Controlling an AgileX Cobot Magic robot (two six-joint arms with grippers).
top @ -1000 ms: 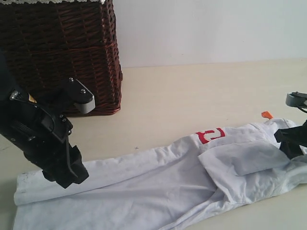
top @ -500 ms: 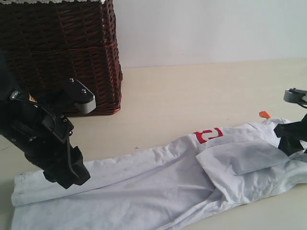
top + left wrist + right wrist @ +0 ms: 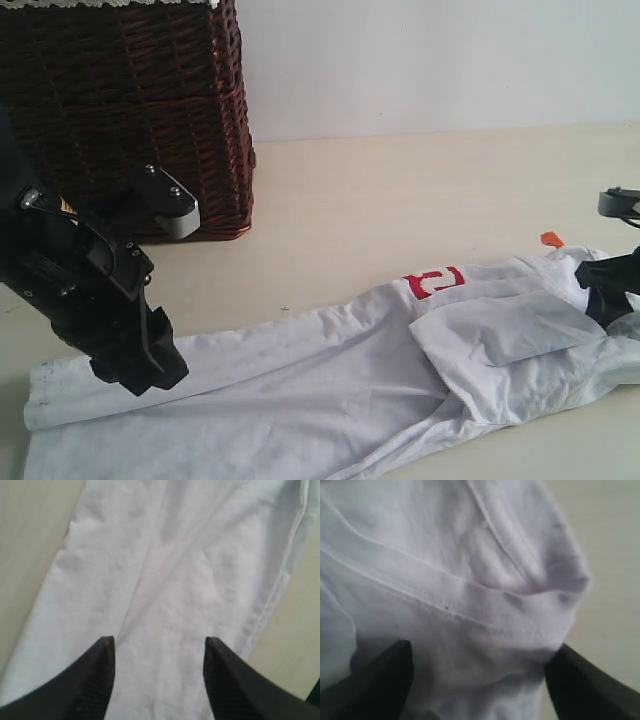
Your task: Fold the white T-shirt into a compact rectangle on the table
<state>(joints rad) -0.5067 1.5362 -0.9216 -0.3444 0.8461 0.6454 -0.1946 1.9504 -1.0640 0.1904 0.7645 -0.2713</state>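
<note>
In the exterior view a dark brown wicker basket (image 3: 130, 110) stands at ten o'clock on the table (image 3: 420, 190), well behind the cloth. Below it, at about eight o'clock, the black left arm leans down over the shirt's near end. The left gripper (image 3: 157, 646) hangs above the fabric, and its wrist view shows the two dark ribbed fingers (image 3: 97, 680) standing apart, with smooth white cloth and one stitched edge lying under the gap and nothing caught between them. The white T-shirt (image 3: 300, 380) lies flat on the table as a long, narrow band running from seven o'clock up to roughly three o'clock, lightly creased along its length. Past the centre, at about four o'clock, part of the red lettering (image 3: 435, 282) shows on the band's far edge, and just beside it a flap of fabric (image 3: 500, 330) is laid over the body of the shirt. A small orange tag (image 3: 551, 239) peeks out at the shirt's far right corner, near three o'clock. At the right edge, between three and four o'clock, the right gripper (image 3: 482, 652) sits low at that end of the shirt. Its wrist view shows the fingers (image 3: 385, 680) set wide apart, with a bunched, seamed fold of the shirt lying between them.
</note>
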